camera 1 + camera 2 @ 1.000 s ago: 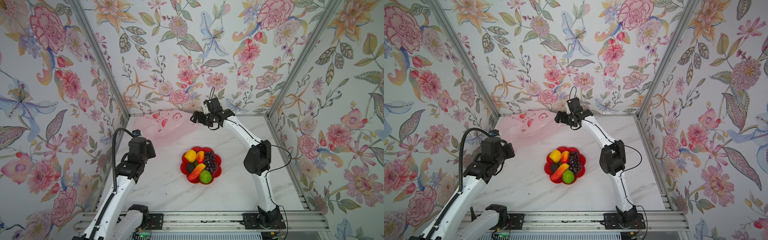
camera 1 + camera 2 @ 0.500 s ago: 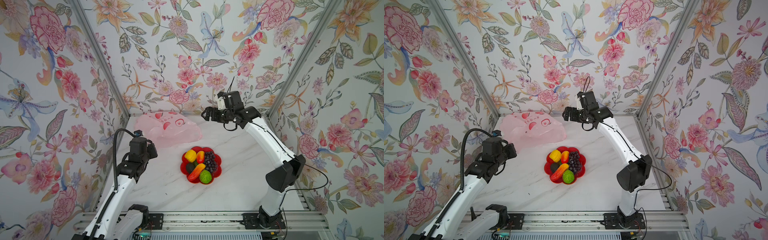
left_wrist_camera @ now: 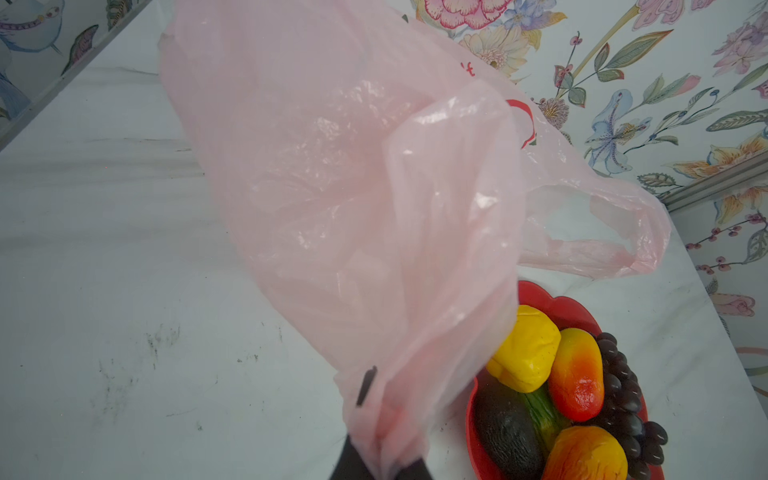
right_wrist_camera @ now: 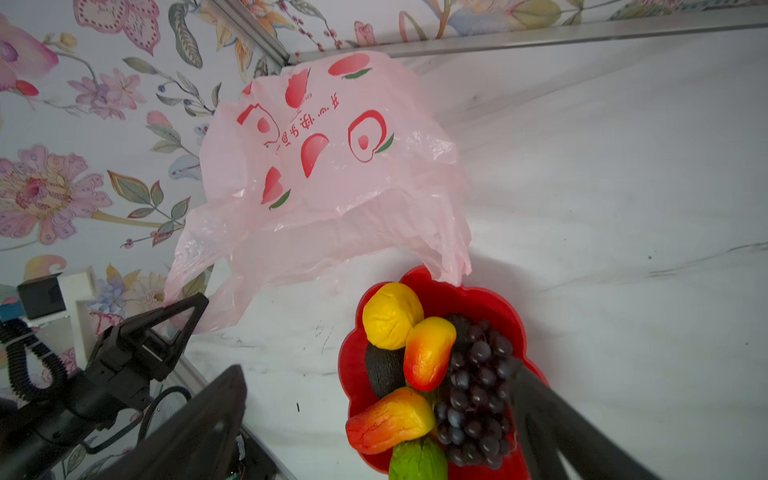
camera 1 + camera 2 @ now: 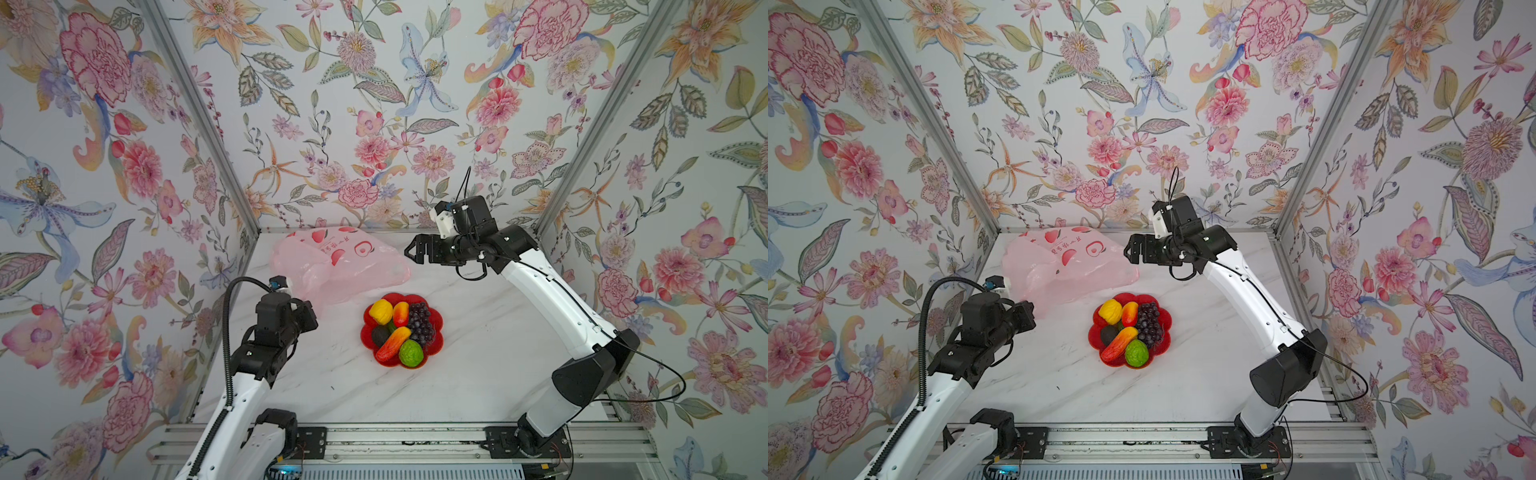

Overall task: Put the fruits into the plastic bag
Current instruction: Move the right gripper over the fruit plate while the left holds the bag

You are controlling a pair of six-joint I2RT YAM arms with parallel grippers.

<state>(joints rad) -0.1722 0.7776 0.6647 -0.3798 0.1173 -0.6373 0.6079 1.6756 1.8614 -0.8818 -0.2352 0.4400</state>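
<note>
Left tool (image 4: pixel 193 305) pinching plastic bag (image 5: pixel 336 266), right tool (image 5: pixel 411 250) spread, fruits (image 5: pixel 399 328) on plate (image 5: pixel 439 328)

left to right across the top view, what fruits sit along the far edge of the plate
yellow lumpy fruit → red-yellow mango → dark grape bunch, all on the red plate

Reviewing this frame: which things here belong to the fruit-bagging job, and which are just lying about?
Part of the job:
- plastic bag, pinched in the shut left claw
- fruits, not yet bagged
- right claw, open and empty

Just there:
- red flower-shaped plate, only carrying the fruits
- marble table
- floral walls
</note>
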